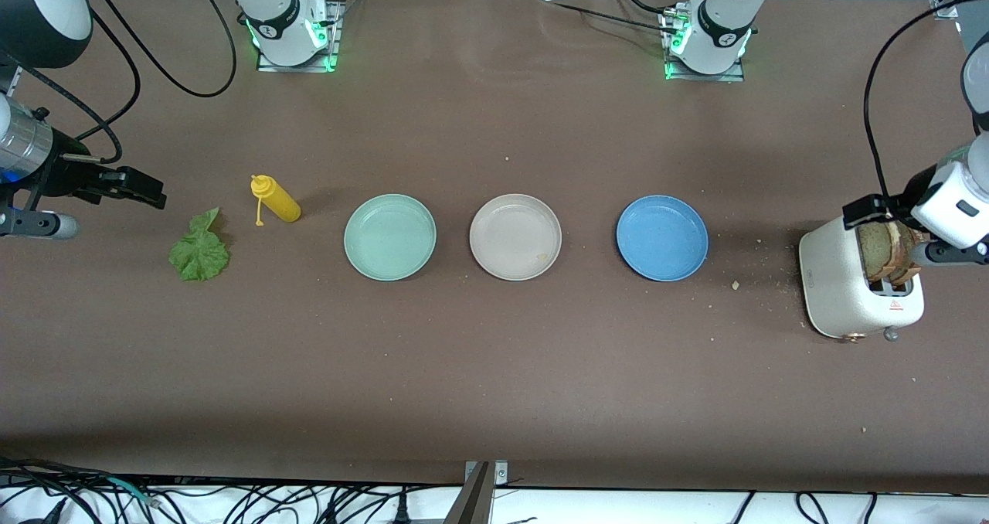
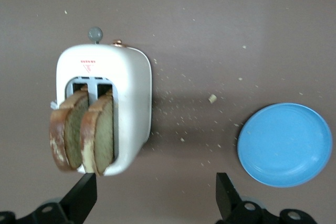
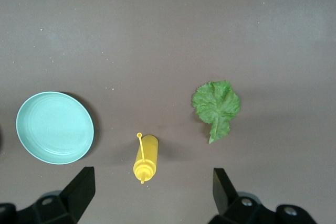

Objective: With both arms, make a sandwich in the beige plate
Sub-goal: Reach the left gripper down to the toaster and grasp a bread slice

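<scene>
The beige plate [image 1: 515,236] sits bare in the middle of the table, between two other plates. Two tan toast slices [image 1: 888,250] [image 2: 79,132] stand upright in the slots of a white toaster [image 1: 850,292] [image 2: 131,93] at the left arm's end. My left gripper [image 1: 888,209] [image 2: 155,195] hangs open just above the toaster and holds nothing. A crinkled green lettuce leaf [image 1: 199,250] [image 3: 216,103] lies flat at the right arm's end. My right gripper [image 1: 135,188] [image 3: 152,192] hovers open and holds nothing over the table beside the leaf.
A mint green plate [image 1: 390,236] [image 3: 54,127] lies toward the right arm's end of the row, a blue plate [image 1: 662,238] [image 2: 285,145] toward the left arm's. A yellow squeeze bottle [image 1: 276,199] [image 3: 146,157] lies on its side between leaf and mint plate. Crumbs dot the table by the toaster.
</scene>
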### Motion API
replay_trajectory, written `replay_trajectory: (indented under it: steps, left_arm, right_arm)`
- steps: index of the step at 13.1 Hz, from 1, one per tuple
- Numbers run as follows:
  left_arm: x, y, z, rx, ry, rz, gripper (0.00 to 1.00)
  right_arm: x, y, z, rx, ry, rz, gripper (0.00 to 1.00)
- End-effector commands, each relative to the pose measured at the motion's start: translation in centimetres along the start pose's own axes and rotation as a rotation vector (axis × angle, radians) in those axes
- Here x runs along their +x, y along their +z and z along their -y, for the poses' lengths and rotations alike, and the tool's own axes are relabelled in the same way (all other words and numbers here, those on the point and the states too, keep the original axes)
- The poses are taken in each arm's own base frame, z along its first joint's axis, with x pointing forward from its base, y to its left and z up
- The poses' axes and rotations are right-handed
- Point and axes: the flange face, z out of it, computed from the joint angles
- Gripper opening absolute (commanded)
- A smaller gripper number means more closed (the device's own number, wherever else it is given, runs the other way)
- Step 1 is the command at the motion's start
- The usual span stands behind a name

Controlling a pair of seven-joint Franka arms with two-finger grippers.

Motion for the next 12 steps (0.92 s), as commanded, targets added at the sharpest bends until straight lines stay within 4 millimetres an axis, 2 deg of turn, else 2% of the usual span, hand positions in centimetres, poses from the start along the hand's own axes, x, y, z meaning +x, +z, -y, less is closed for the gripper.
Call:
replay_trajectory:
  steps: [1, 3, 6, 10, 11, 12]
  left_arm:
    - [-0.8, 3.9, 3.0, 0.027, 0.07, -0.055, 1.0]
    - [-1.3, 6.2, 5.2, 0.025, 0.072, -0.066, 1.0]
    - [-2.5, 9.2, 6.7, 0.016, 0.055, -0.067, 1.0]
    - [-3.3, 9.7, 6.5, 0.005, 0.043, -0.054, 0.98]
    - [-3.4, 9.9, 6.5, 0.004, 0.042, -0.052, 0.94]
    - [-3.3, 10.2, 6.7, 0.002, 0.038, -0.047, 0.85]
  right_arm:
    - [-0.5, -0.4, -0.1, -0.012, 0.008, -0.012, 0.99]
    - [-0.5, -0.4, -0.1, -0.012, 0.008, -0.011, 0.99]
    - [-0.6, -0.4, -0.1, -0.011, 0.008, -0.008, 1.0]
    - [-0.6, -0.4, 0.0, -0.009, 0.008, -0.004, 1.0]
    - [-0.6, -0.4, 0.0, -0.009, 0.008, -0.004, 1.0]
    - [-0.7, -0.3, 0.0, -0.008, 0.011, 0.002, 1.0]
